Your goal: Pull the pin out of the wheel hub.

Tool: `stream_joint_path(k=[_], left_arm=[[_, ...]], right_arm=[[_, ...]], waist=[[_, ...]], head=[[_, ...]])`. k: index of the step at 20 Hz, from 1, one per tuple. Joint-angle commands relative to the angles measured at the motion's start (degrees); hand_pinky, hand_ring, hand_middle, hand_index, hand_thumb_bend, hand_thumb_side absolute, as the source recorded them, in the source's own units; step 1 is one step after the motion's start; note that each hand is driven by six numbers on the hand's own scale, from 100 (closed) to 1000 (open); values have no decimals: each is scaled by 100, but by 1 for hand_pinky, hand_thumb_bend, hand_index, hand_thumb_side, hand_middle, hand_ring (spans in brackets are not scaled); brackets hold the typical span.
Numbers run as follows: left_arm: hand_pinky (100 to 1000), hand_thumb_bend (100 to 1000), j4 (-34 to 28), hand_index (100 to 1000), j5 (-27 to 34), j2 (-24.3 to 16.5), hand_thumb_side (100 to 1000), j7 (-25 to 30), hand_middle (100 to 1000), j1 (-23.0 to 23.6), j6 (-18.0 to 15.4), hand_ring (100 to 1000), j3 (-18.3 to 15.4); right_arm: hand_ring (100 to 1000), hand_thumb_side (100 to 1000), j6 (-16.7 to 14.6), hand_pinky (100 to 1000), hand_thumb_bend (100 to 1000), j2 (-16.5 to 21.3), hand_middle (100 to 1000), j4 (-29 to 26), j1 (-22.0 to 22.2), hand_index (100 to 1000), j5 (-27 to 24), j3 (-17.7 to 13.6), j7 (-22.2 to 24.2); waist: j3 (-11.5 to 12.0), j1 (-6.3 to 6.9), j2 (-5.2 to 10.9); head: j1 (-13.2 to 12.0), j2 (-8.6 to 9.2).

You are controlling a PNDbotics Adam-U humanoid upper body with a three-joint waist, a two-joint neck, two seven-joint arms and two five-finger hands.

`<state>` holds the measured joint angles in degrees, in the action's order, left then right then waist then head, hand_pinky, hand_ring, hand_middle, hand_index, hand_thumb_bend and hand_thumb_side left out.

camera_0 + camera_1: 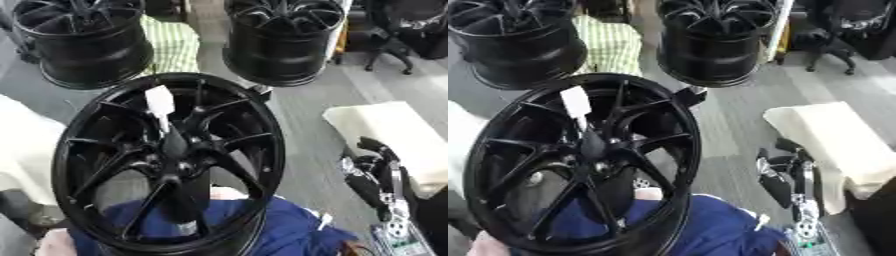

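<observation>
Showing wheel: a black spoked wheel is standing tilted in the foreground, its face turning up toward the camera.
Pin: a white, flat-topped pin is sticking out just above the hub, its narrow lower end running down toward the centre; whether it is seated in a hole is not clear.
Right hand: the right hand is hanging at the lower right, well apart from the wheel, fingers lying relaxed and holding nothing.
Left hand: it is just showing at the lower left in both views, at the wheel's lower rim.
Blue cloth: blue fabric is lying under and behind the wheel's lower rim.
Other wheels: two more black wheels are standing behind, with a green checked cloth between them.
Cushion: a pale cushion is lying at the right, just behind the right hand.
</observation>
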<state>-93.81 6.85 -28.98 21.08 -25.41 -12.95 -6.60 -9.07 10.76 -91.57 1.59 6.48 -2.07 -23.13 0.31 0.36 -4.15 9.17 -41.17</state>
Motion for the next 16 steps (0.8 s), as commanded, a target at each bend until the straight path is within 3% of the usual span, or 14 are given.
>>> stream_joint_path(k=[1,7,16], left_arm=[[685,100,160,886,-142,-670,605,281,684,-424,-318,742,453],[769,138,603,904,-706,-1510,590,880,759,-1398,-917,784,1427],[834,325,1917,924,-1595,-956,623,1771,814,-2846,-1808,788,2876]], right_arm=[[561,197,-15,529,231,175,686,-33,-14,763,38,26,46],[561,197,-13,529,230,233,686,-38,-28,763,39,104,129],[560,197,-3,528,228,283,686,-29,32,762,48,79,117]], waist=[[-60,27,110],[-283,77,120],[-303,143,140]], head=[[-31,56],[-160,80],[-67,85]])
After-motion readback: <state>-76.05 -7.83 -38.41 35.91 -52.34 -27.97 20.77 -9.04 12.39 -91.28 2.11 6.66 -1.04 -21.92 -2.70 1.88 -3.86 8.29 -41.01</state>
